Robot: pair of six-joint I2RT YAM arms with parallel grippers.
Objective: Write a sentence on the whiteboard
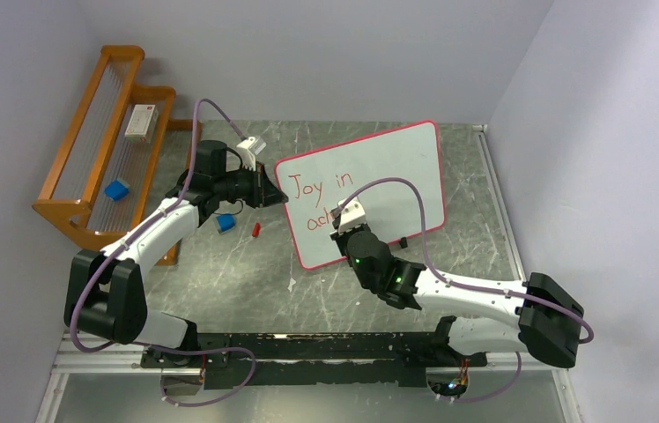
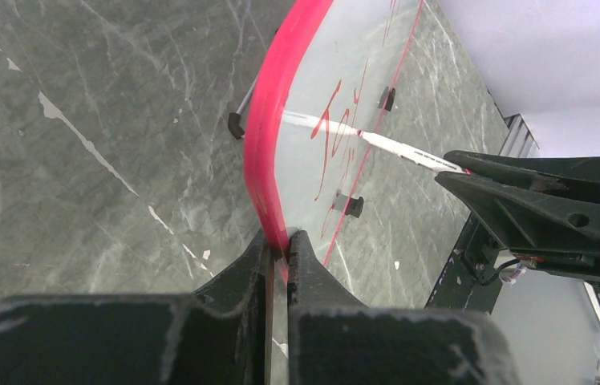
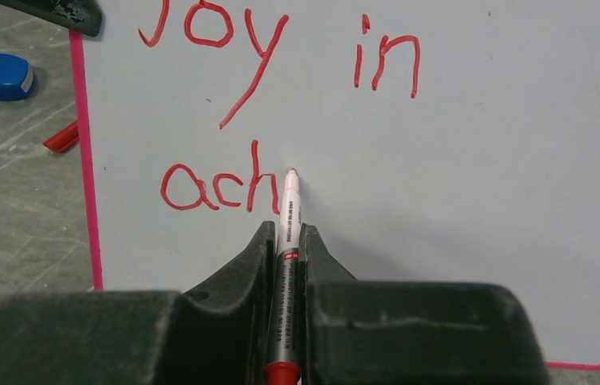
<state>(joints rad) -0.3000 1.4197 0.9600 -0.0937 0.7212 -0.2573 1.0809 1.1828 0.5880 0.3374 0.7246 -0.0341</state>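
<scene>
Currently the whiteboard [image 1: 396, 163] sits on the desk [image 1: 247, 273], its left border pinched by the left hand [image 2: 281, 245]. The right hand [image 3: 285, 233] clenches a marker [image 3: 289, 200], tip touching the whiteboard just right of "ach". Too much pressure could slide the board from that pinch and skew the next stroke.

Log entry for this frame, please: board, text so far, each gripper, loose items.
board: whiteboard, pink border, on the grey table
text: "Joy in" above "ach", in red
left gripper: shut on the whiteboard's left edge
right gripper: shut on the marker, tip at the board just right of "ach"
loose items: red cap and small blue object on the table, left of the board
</scene>
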